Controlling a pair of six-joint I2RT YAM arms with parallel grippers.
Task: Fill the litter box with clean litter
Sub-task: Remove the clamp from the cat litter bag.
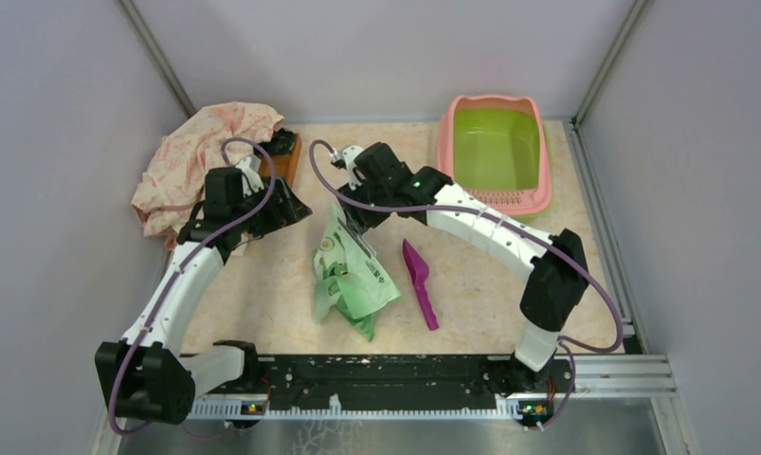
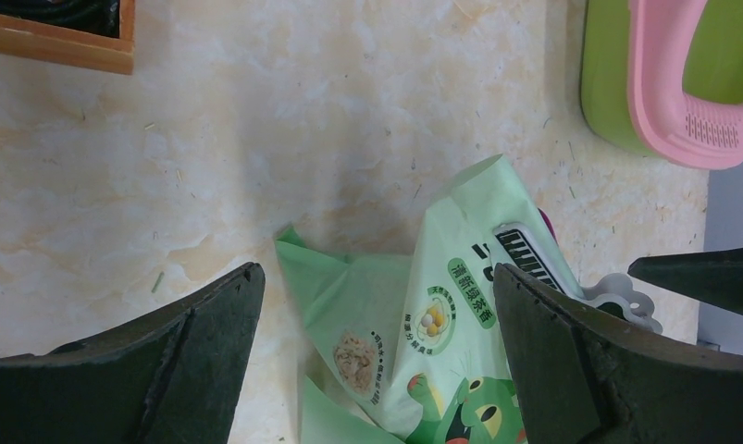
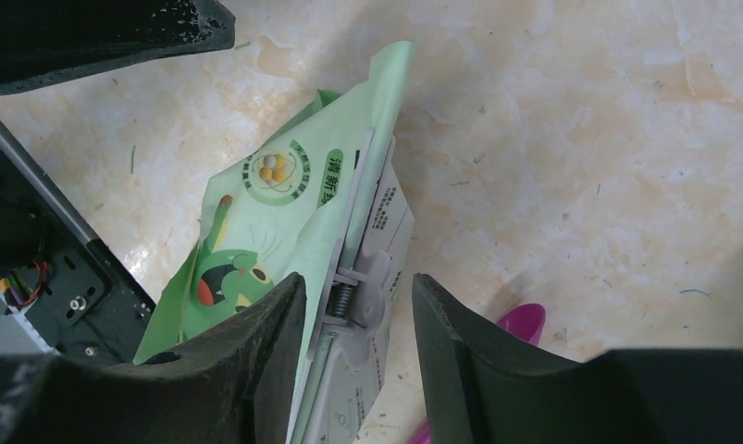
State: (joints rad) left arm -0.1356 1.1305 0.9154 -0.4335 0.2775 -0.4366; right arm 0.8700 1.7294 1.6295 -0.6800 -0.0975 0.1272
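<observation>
The litter box (image 1: 495, 152), pink-rimmed with an empty lime-green basin, stands at the far right; its rim also shows in the left wrist view (image 2: 663, 83). A few small greenish bits of loose litter are visible on the table. A light green printed bag (image 1: 350, 275) lies mid-table, closed with a grey clip (image 3: 372, 282). My right gripper (image 1: 357, 223) hovers over the bag's top end, and in its wrist view (image 3: 358, 277) its open jaws straddle the clip. My left gripper (image 1: 289, 204) is open and empty just left of the bag, which lies below its jaws in the left wrist view (image 2: 377, 273).
A purple scoop (image 1: 419, 284) lies right of the bag. A brown wooden tray (image 1: 283, 156) and a crumpled pink cloth (image 1: 201, 161) sit at the far left. Grey walls enclose the table on three sides.
</observation>
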